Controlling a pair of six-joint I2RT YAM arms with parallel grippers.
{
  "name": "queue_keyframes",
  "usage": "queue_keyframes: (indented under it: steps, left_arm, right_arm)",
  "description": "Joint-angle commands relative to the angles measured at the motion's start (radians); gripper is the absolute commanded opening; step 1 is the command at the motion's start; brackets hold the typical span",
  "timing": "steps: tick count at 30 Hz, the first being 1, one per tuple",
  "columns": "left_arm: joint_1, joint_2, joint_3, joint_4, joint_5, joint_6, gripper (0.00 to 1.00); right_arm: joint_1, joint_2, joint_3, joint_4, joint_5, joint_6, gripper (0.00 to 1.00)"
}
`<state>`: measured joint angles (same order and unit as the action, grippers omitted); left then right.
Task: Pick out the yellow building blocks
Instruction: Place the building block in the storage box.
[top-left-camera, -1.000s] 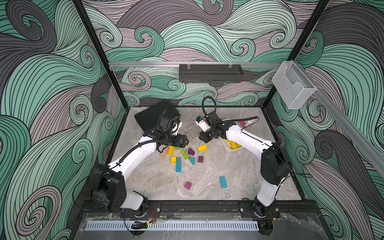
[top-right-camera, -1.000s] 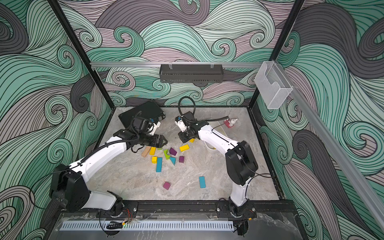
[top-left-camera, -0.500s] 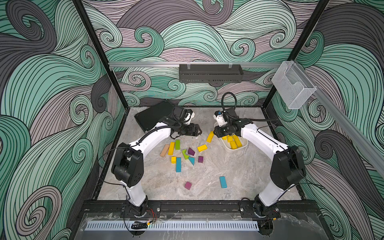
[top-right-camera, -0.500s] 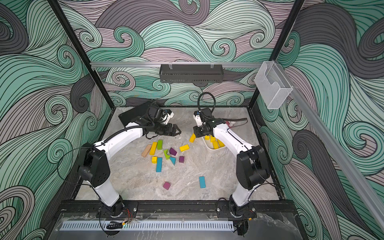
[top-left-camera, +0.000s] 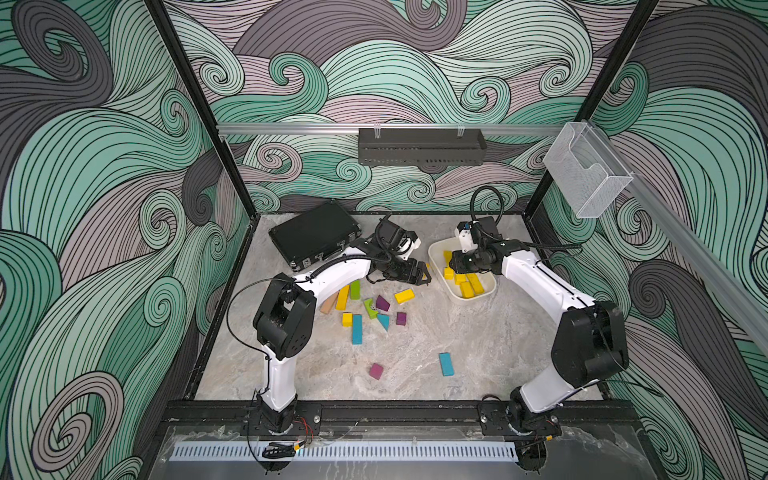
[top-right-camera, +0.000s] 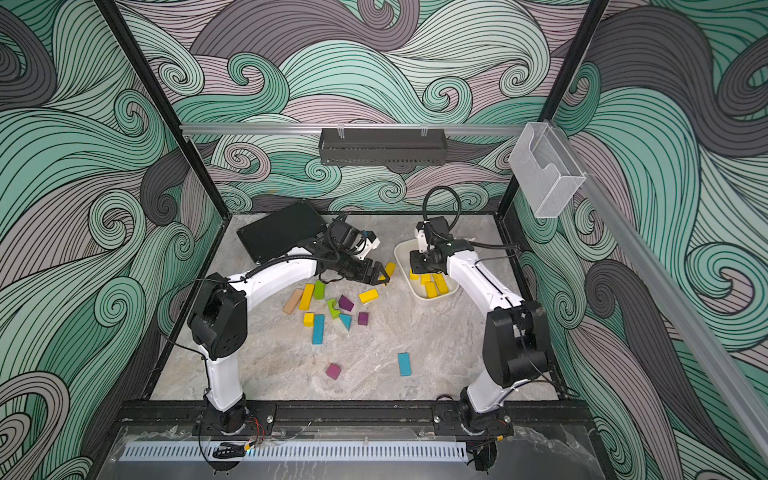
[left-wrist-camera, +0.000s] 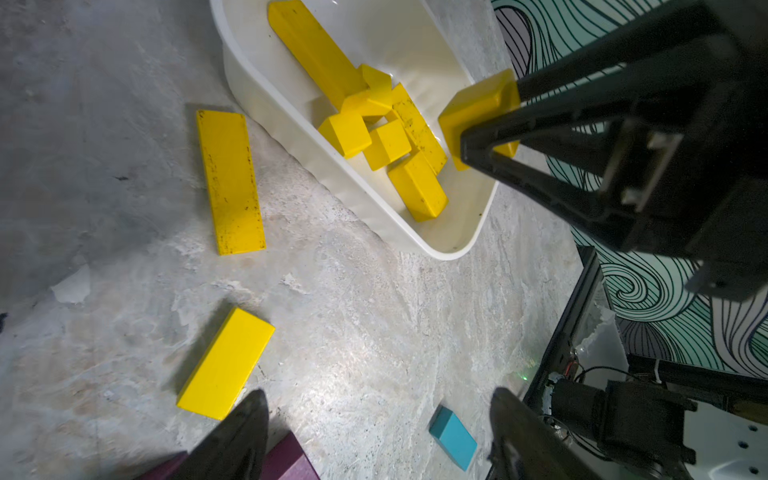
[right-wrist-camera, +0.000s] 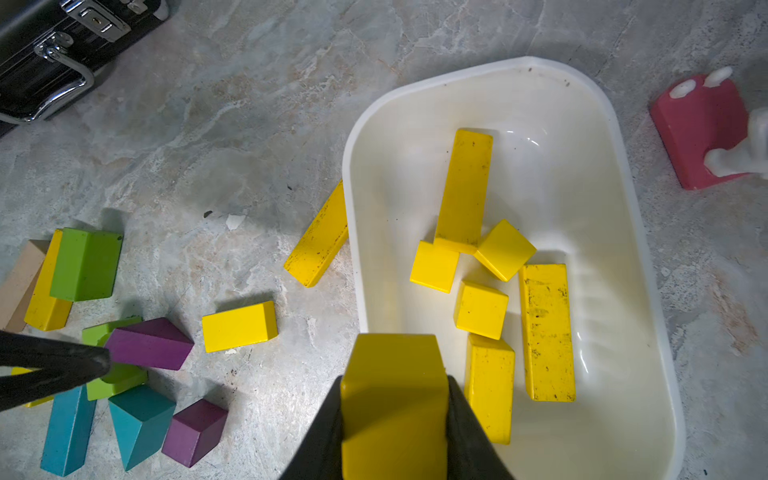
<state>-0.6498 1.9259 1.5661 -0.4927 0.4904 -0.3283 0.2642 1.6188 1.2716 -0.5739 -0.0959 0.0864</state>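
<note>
**Yellow block held over the white tub**

Case (top-left-camera: 313, 237), black and closed, lies at the back left of the worktop (top-left-camera: 415, 353). Right of it, mixed blocks lie loose, among them a short yellow block (top-left-camera: 404, 296) and a long yellow bar (right-wrist-camera: 318, 241) touching the tub's rim. The left gripper (top-left-camera: 419, 276) hovers well above these, jaws parted and empty, narrower than a second ago. The white tub (right-wrist-camera: 648, 291) holds six yellow building blocks (right-wrist-camera: 546, 332). The right gripper (right-wrist-camera: 395, 415) is clamped on another yellow block (right-wrist-camera: 392, 399) above the tub's left side, having carried it there from the pile.
</note>
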Motion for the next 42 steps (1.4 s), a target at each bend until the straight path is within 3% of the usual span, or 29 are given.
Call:
queue_keyframes:
  steps: [1, 13, 28, 42]
  left_arm:
    - [-0.008, 0.007, 0.006, 0.031, 0.045, -0.015, 0.82]
    - [-0.028, -0.006, 0.003, 0.009, 0.042, -0.003, 0.82]
    - [-0.028, -0.038, 0.002, -0.021, 0.011, 0.026, 0.82]
    - [-0.028, -0.046, 0.002, -0.033, -0.015, 0.032, 0.82]
  right_arm:
    - [-0.009, -0.033, -0.017, 0.004, 0.026, 0.013, 0.31]
    - [-0.041, -0.008, -0.078, 0.075, 0.043, 0.046, 0.32]
    - [-0.079, 0.341, 0.17, 0.097, 0.071, 0.033, 0.32]
    - [-0.08, 0.463, 0.271, 0.104, 0.032, 0.053, 0.35]
